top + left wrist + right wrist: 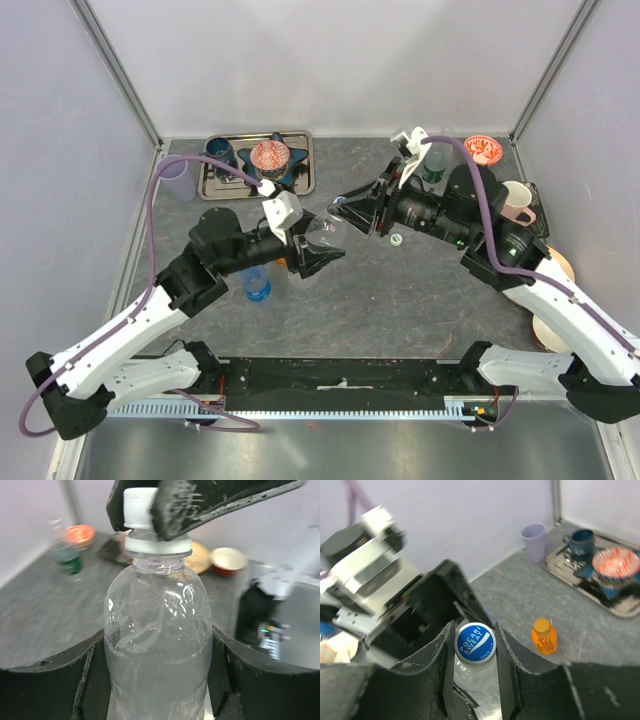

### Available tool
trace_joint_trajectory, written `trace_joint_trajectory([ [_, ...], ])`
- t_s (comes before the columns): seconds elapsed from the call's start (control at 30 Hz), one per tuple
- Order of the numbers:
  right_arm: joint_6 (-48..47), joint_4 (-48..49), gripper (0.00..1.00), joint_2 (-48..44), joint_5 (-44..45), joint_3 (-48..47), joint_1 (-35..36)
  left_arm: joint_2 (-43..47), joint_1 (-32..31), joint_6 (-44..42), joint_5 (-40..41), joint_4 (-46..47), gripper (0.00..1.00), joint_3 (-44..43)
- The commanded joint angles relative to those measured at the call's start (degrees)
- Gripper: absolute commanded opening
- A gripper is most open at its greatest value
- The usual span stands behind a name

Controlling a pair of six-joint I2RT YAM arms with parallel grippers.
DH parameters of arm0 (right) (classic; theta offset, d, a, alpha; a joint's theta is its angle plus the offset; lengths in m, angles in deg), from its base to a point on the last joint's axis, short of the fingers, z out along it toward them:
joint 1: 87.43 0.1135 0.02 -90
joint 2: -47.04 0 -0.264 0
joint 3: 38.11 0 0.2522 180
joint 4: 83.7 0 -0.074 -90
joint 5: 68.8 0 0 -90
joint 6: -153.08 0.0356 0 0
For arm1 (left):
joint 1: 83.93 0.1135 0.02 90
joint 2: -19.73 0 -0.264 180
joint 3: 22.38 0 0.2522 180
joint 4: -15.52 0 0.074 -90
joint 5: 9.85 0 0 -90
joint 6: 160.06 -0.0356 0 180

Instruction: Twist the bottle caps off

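A clear water bottle is held off the table, my left gripper shut on its body. Its bottle cap is white with a blue printed top, and my right gripper is shut on it, one finger on each side. In the top view the two grippers meet mid-table, left and right. A loose white and green cap lies on the table by the right arm. A small orange bottle with an orange cap stands nearby. A blue-labelled bottle stands beside the left arm.
A metal tray at the back holds a blue cup and a red patterned bowl. A lilac cup stands left of it. A green-labelled bottle, a red bowl and a pink mug sit at the back right.
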Motion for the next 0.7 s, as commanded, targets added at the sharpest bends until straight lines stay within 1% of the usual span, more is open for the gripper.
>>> trace_joint_trajectory([
  [0.0, -11.6, 0.1, 0.0, -2.1, -17.9, -2.7, 0.0, 0.0, 8.5, 17.3, -42.1, 10.9, 0.38, -2.8],
  [0.03, -13.8, 0.3, 0.0, -3.5, -20.9, -2.1, 0.1, -1.1, 10.5, 24.1, -49.9, 14.0, 0.38, -2.6],
  [0.07, -14.4, 0.8, 0.0, -4.3, -23.2, -1.5, 0.1, -1.7, 11.3, 27.4, -53.0, 21.2, 0.38, -2.4],
  [0.1, -14.8, 1.5, 0.0, -5.2, -26.8, -0.7, 0.1, -2.4, 11.7, 30.6, -55.5, 24.7, 0.39, -1.7],
  [0.13, -15.2, 2.8, 0.0, -6.5, -28.2, 0.4, 0.1, -3.2, 12.0, 36.3, -59.2, 27.9, 0.39, -1.4],
  [0.17, -15.4, 3.4, 0.0, -7.0, -29.5, 0.8, 0.1, -4.6, 12.1, 38.6, -60.5, 33.5, 0.4, -1.1],
  [0.2, -15.4, 4.3, 0.0, -7.4, -32.2, 1.1, 0.1, -5.5, 12.1, 40.7, -61.7, 35.8, 0.4, -0.9],
  [0.23, -15.1, 5.1, 0.0, -7.9, -33.8, 1.6, 0.1, -6.2, 12.1, 44.9, -63.0, 38.8, 0.4, -0.6],
  [0.27, -14.0, 5.8, 0.0, -8.1, -35.5, 1.8, 0.1, -7.3, 12.1, 46.7, -63.6, 43.6, 0.41, -0.3],
  [0.33, -12.6, 8.3, 0.0, -8.5, -39.9, 2.0, 0.1, -8.4, 12.2, 49.6, -64.8, 46.5, 0.41, 0.1],
  [0.43, -10.3, 11.0, 0.0, -8.7, -45.5, 2.0, 0.1, -10.4, 12.2, 51.8, -65.7, 49.5, 0.41, -0.3],
  [0.5, -9.6, 12.0, 0.0, -9.0, -47.6, 1.9, 0.1, -11.4, 12.2, 52.6, -66.0, 51.0, 0.41, -0.8],
  [0.57, -9.5, 12.4, 0.0, -9.5, -51.6, 2.1, 0.1, -12.0, 12.2, 53.2, -66.7, 51.4, 0.4, -1.3],
  [0.67, -8.4, 13.9, 0.0, -10.1, -53.6, 2.9, 0.1, -13.0, 12.2, 53.4, -66.8, 51.8, 0.4, -1.7],
])
